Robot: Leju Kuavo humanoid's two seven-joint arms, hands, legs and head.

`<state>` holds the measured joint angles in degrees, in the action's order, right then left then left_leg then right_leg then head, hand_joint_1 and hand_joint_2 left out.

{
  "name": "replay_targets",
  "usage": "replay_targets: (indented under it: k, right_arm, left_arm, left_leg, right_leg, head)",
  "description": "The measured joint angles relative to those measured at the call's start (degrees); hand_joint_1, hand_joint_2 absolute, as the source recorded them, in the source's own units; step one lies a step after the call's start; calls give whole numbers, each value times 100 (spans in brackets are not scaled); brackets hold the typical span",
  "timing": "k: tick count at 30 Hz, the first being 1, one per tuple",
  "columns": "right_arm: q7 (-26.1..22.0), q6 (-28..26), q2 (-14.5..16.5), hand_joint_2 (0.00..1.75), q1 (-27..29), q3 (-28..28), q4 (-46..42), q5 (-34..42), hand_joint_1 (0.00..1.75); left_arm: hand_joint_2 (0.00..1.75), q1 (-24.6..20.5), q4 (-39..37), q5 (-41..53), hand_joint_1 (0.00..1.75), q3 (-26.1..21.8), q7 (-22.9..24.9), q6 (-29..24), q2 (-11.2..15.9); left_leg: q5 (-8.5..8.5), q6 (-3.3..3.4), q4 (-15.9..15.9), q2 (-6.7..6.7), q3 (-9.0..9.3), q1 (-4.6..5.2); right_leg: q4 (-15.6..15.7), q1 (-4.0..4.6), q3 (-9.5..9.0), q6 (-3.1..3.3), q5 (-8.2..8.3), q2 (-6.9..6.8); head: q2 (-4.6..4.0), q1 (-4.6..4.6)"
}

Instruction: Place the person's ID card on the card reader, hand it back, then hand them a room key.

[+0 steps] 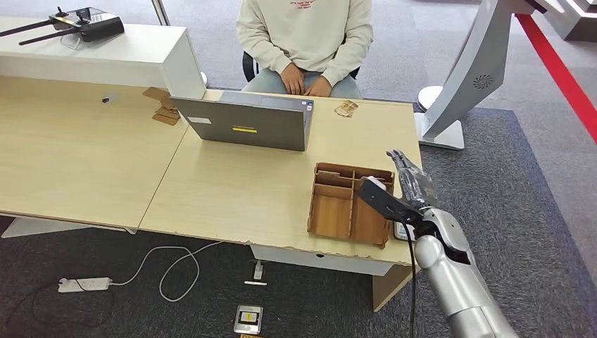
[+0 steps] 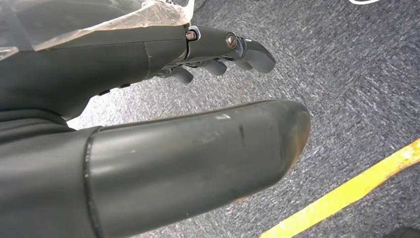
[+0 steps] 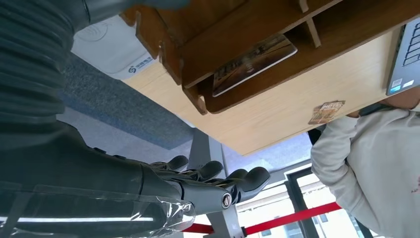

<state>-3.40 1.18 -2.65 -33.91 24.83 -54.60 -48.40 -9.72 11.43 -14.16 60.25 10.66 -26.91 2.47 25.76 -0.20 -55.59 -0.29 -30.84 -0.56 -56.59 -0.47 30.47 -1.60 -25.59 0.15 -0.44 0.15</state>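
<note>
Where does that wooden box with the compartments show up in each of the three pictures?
Head view: wooden organizer tray on the desk's near right, beside the right hand.
Left wrist view: not in it.
Right wrist view: tray fills the top, a card inside.
Shared landmark: laptop.

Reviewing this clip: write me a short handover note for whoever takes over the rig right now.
Right hand: open, holds nothing, raised beside the wooden tray.
Left hand: open, holds nothing, hanging over the carpet.
An irregular brown piece, like a sticker, lies on the desk in front of the seated person. Card reader is bare. A card, probably the room key, lies in the tray.
Done: nothing evident.
Left: ID to reader, return it, hand over key.
</note>
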Motion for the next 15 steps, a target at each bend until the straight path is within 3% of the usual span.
replay_targets:
  k: [15]
  right_arm:
    - [-252,-158,439,175,-397,341,751,38,0]
  left_arm:
    - [0,-1,0,-140,0,12,-32,0,0]
  left_leg:
    - [0,0,0,1,0,0]
  right_leg:
    - [0,1,0,0,0,0]
  head:
    - [0,1]
